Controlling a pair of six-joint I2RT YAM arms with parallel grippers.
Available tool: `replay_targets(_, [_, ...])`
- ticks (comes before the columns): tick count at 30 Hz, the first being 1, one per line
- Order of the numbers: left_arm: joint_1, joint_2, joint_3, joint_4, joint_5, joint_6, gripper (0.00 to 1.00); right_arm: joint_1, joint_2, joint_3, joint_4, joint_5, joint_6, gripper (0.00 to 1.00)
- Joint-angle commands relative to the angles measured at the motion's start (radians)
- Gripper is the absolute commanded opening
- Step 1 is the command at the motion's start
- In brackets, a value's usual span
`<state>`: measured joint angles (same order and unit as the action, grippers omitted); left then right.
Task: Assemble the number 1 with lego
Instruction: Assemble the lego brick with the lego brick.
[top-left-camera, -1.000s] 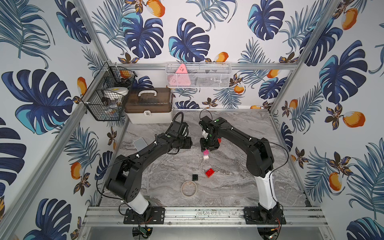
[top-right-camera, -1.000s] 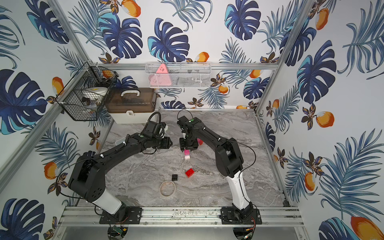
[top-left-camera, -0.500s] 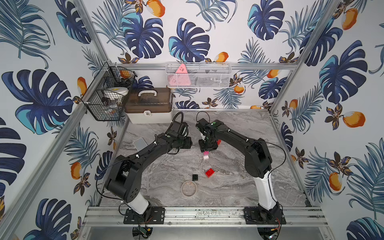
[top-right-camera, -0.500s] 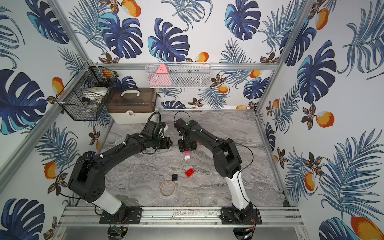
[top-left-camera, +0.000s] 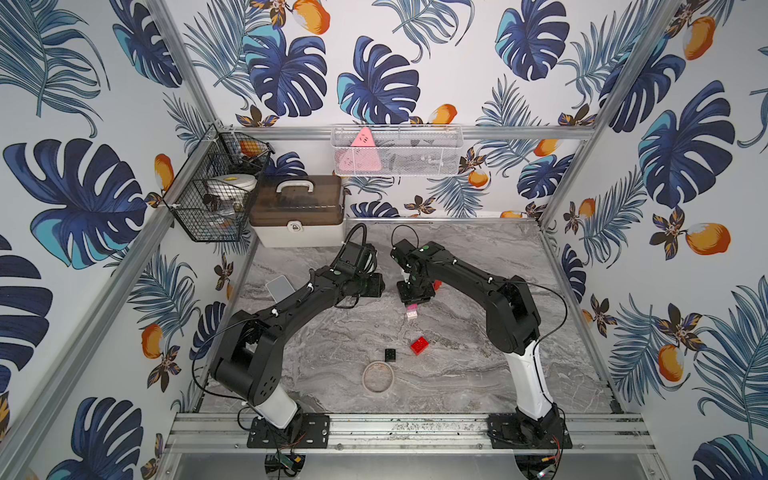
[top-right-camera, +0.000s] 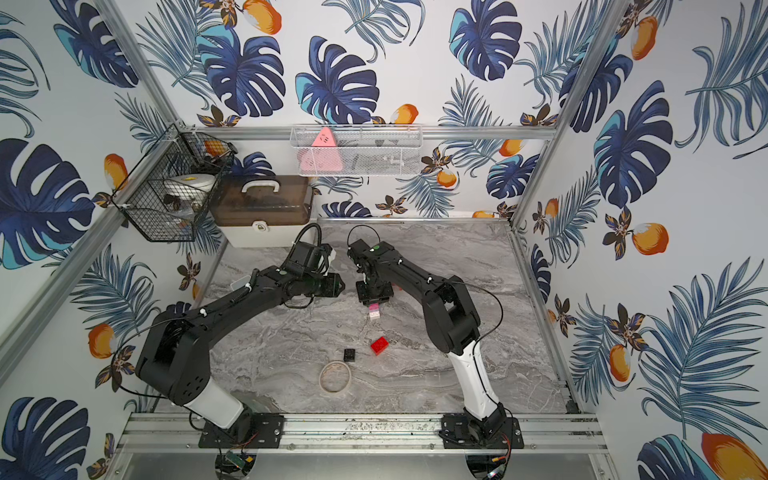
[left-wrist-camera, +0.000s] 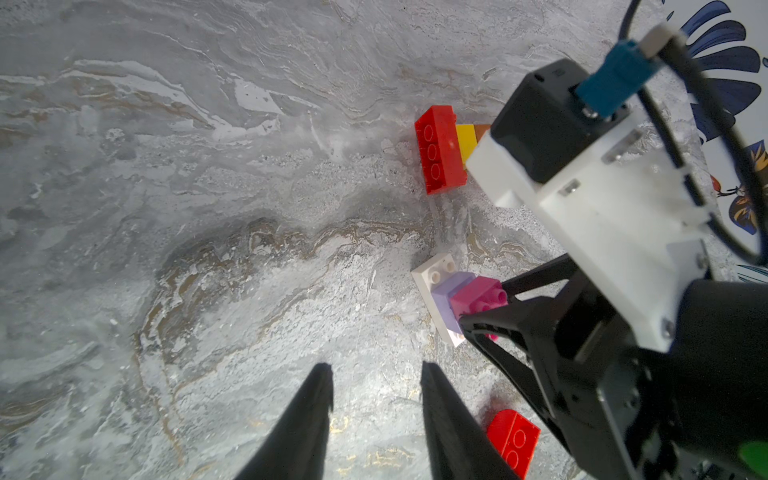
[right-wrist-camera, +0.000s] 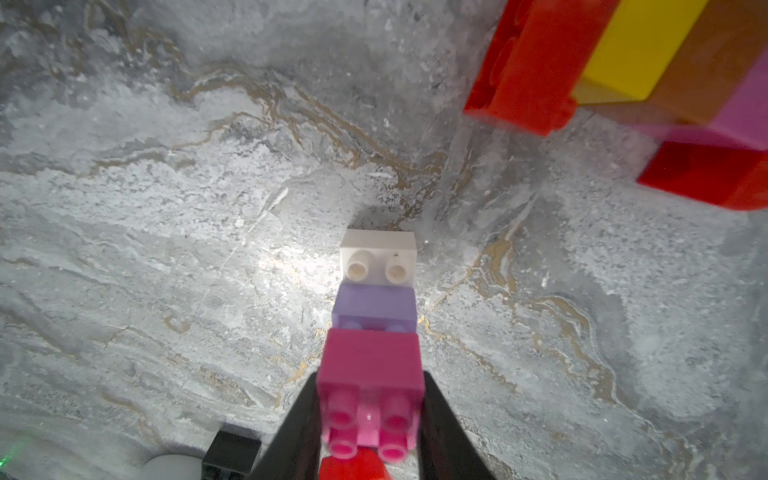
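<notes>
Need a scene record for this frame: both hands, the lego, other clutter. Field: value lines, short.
left hand: open, empty, over bare table
right hand: shut on pink brick
held stack: stepped; white brick, lilac brick, pink on top
second stack: red, yellow, orange showing; on its side, apart from held stack
loose lego: red brick, black brick, apart
non-lego: tan ring near black brick; grey box by left arm

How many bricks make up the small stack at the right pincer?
3: pink brick gripped by the right pincer, lilac brick joined next to it, white brick at the far end. The pincer may hide more.
</notes>
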<state>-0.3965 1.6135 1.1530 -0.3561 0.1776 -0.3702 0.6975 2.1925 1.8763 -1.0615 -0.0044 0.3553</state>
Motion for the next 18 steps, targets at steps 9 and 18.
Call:
replay_targets(9, [0.002, 0.001, -0.004, 0.016, -0.012, 0.01, 0.41, -0.02, 0.056, 0.044, -0.033, -0.032, -0.004, 0.23])
replay_targets(18, [0.001, 0.002, -0.003, 0.016, -0.009, 0.01, 0.41, -0.041, 0.119, 0.049, -0.061, -0.094, -0.012, 0.18])
